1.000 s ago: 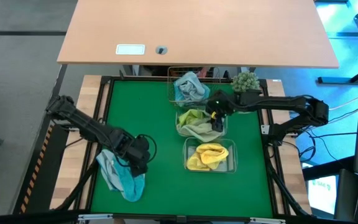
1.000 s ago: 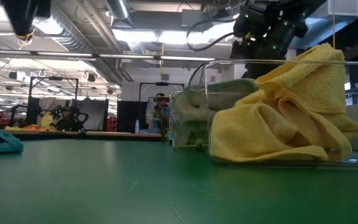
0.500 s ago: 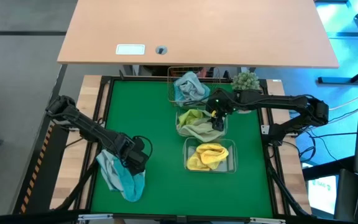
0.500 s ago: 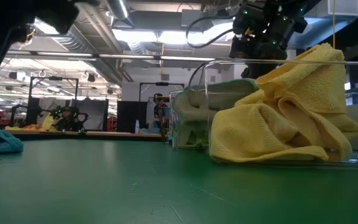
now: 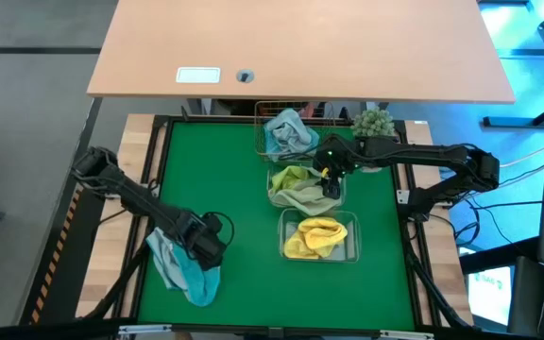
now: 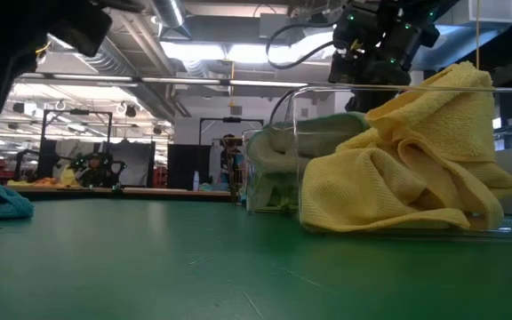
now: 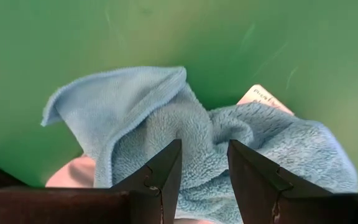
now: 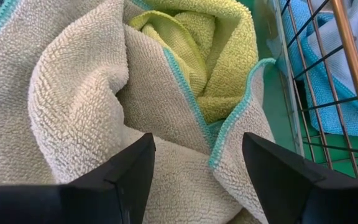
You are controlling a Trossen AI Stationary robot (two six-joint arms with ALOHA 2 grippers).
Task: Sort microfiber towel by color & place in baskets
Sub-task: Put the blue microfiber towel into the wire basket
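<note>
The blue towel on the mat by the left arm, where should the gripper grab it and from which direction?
Probably from straight above, on the raised fold of the blue towel. It lies crumpled on the green mat, and that ridge sits just ahead of the open left gripper, giving the fingers something to pinch.

Both arms are matte black, built of slim tubular links joined by rounded, bulkier joint housings. The left claw [image 7: 202, 177] ends in two dark, flat-faced tapered fingers. The right claw [image 8: 196, 174] has two broader black fingers with bevelled edges. Green lights glow just behind it, where black cable loops.
</note>
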